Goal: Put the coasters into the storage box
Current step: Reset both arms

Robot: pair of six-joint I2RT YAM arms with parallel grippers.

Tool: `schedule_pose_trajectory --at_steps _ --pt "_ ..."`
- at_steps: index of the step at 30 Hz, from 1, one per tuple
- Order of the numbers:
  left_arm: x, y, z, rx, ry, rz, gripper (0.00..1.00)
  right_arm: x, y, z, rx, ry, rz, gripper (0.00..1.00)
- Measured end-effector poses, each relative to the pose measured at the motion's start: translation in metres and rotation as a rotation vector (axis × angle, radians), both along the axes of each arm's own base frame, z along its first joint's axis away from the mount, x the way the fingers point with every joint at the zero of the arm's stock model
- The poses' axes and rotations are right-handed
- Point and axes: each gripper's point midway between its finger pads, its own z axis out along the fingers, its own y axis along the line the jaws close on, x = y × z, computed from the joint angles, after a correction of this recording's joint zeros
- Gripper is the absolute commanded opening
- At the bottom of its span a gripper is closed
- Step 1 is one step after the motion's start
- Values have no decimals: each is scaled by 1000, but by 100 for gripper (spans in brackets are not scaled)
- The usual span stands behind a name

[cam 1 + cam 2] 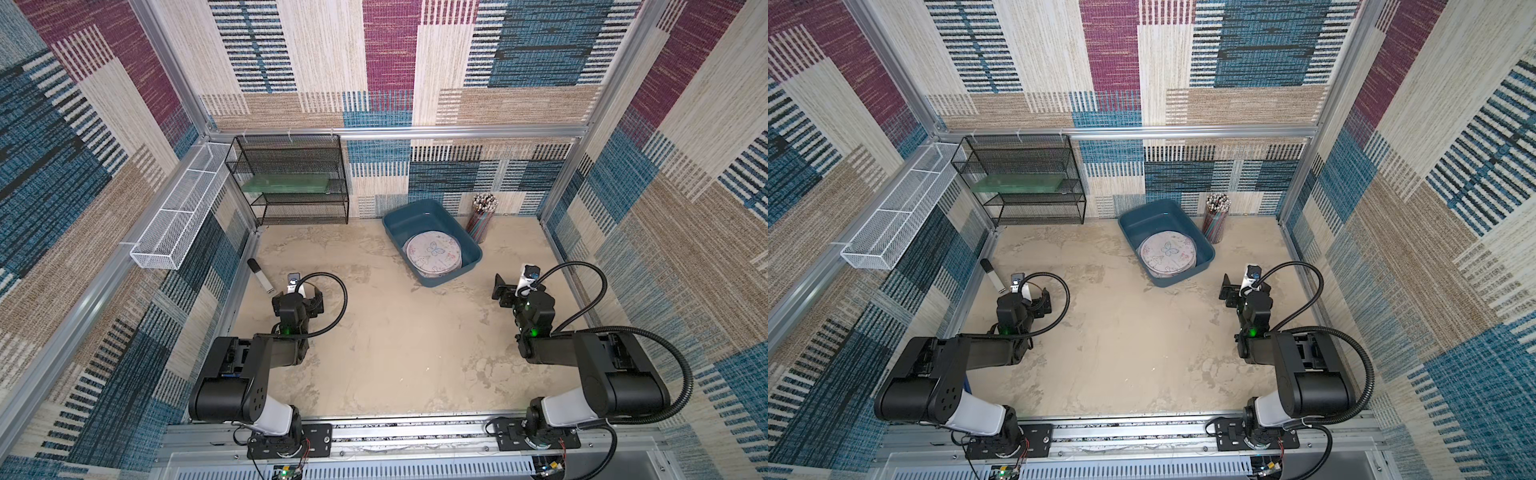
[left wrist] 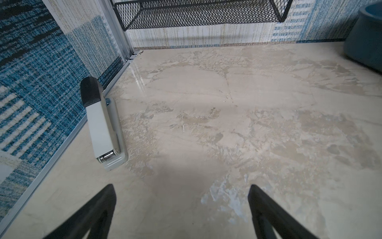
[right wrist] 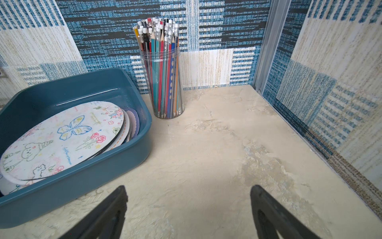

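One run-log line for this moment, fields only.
coasters: stacked inside storage box | left gripper: open, empty | right gripper: open, empty

Stapler [image 2: 104,126], pencil jar [image 3: 163,82], mesh rack [image 1: 291,180]

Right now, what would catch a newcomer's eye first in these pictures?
The teal storage box near the back wall, holding a stack of coasters with a butterfly print on top. A clear jar of pencils stands beside it, and the left gripper and right gripper both hang open and empty.
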Motion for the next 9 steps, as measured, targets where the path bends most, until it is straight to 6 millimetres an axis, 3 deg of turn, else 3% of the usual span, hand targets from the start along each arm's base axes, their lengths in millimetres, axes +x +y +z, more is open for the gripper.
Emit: schedule_pose_trajectory --at_steps 9 --pt "0 2 0 -2 -1 5 98 1 -1 1 0 -3 -2 95"
